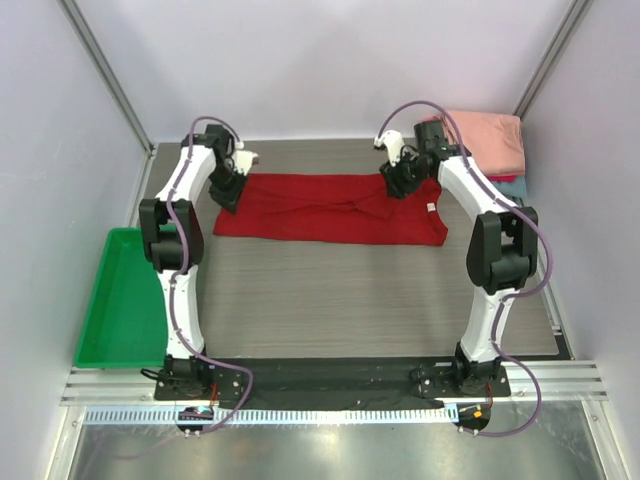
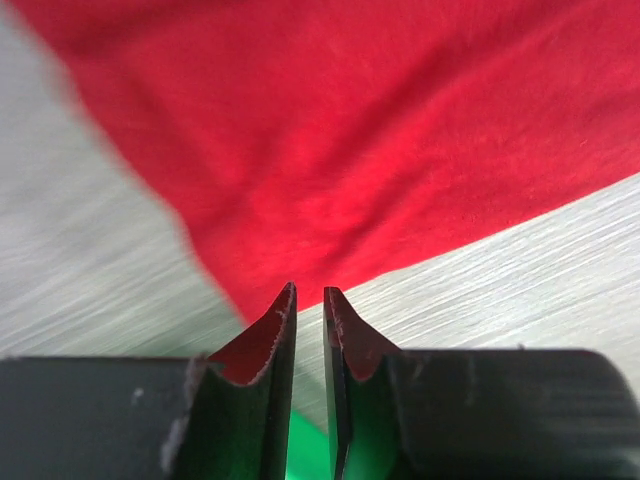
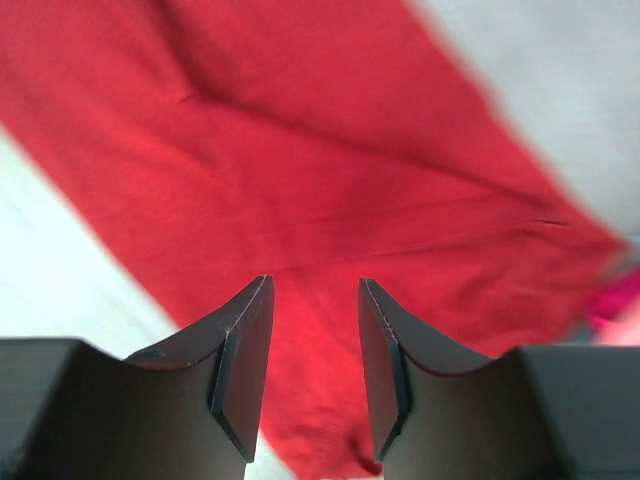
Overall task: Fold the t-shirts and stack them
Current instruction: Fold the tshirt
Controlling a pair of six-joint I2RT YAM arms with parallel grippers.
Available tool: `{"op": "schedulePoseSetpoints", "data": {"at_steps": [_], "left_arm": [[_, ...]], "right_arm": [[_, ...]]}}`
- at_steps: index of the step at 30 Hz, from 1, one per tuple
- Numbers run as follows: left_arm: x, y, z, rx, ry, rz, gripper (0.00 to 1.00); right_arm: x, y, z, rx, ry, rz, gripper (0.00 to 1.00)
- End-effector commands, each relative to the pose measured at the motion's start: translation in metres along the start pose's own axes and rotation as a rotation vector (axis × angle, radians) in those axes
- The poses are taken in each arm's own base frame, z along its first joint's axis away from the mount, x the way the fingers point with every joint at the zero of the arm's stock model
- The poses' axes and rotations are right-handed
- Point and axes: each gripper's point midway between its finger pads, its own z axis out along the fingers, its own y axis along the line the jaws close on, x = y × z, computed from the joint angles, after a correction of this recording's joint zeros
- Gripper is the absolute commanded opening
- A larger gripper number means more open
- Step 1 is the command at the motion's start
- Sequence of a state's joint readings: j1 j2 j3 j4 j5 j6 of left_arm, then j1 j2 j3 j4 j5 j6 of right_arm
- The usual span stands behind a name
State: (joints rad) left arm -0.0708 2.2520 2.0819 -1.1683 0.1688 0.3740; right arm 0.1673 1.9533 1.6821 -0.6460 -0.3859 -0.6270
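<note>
Deep red shirt (image 1: 330, 208) is lying as a long folded strip across the far half of the table (image 1: 350, 300), its white neck label (image 1: 432, 208) showing near the rt end. L gripper (image 2: 310, 292) is hanging at the strip's left end, jaws standing a narrow slit apart w/ nothing between them (released, cloth lying flat below). R gripper (image 3: 315, 285) is hovering over the strip's far rt part, jaws parted wider, also gripping nothing. Salmon-pink shirt (image 1: 488, 140) is sitting folded in the far rt corner on top of a teal shirt (image 1: 508, 186), near the red strip's end. Green tray (image 1: 120, 300) is lying at the table's left edge, apart from the shirts.
</note>
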Motion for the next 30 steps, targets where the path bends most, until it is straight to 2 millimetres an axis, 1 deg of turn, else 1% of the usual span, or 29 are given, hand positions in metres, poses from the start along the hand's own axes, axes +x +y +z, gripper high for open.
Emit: {"op": "schedulePoseSetpoints", "data": {"at_steps": [1, 5, 6, 10, 19, 22, 23, 24, 26, 28, 30], "left_arm": [[0.028, -0.016, 0.025, 0.088, 0.087, -0.036, 0.17], [0.039, -0.015, 0.038, 0.083, 0.125, -0.061, 0.16], [0.044, -0.016, 0.045, 0.087, 0.147, -0.072, 0.16], [0.051, -0.017, 0.055, 0.089, 0.174, -0.102, 0.15], [0.056, -0.016, 0.055, 0.078, 0.191, -0.095, 0.15], [0.059, -0.017, 0.056, 0.079, 0.198, -0.097, 0.15], [0.059, -0.017, 0.055, 0.079, 0.197, -0.096, 0.15], [0.060, -0.017, 0.056, 0.079, 0.198, -0.096, 0.15], [0.060, -0.017, 0.055, 0.078, 0.197, -0.094, 0.15], [0.060, -0.017, 0.055, 0.076, 0.198, -0.095, 0.15], [0.060, -0.016, 0.054, 0.073, 0.194, -0.093, 0.15]], "right_arm": [[0.017, 0.032, 0.015, -0.139, 0.051, 0.008, 0.45], [0.020, 0.032, 0.034, -0.158, 0.071, -0.006, 0.45], [0.021, 0.031, 0.038, -0.160, 0.075, -0.011, 0.45], [0.029, 0.033, 0.049, -0.186, 0.111, -0.024, 0.45], [0.042, 0.030, 0.065, -0.179, 0.153, -0.035, 0.45], [0.045, 0.029, 0.069, -0.169, 0.169, -0.037, 0.40], [0.046, 0.028, 0.070, -0.166, 0.172, -0.041, 0.34], [0.048, 0.028, 0.071, -0.167, 0.179, -0.042, 0.30], [0.048, 0.029, 0.070, -0.167, 0.179, -0.043, 0.24], [0.047, 0.030, 0.067, -0.170, 0.178, -0.044, 0.21], [0.046, 0.032, 0.066, -0.174, 0.176, -0.057, 0.14]]}}
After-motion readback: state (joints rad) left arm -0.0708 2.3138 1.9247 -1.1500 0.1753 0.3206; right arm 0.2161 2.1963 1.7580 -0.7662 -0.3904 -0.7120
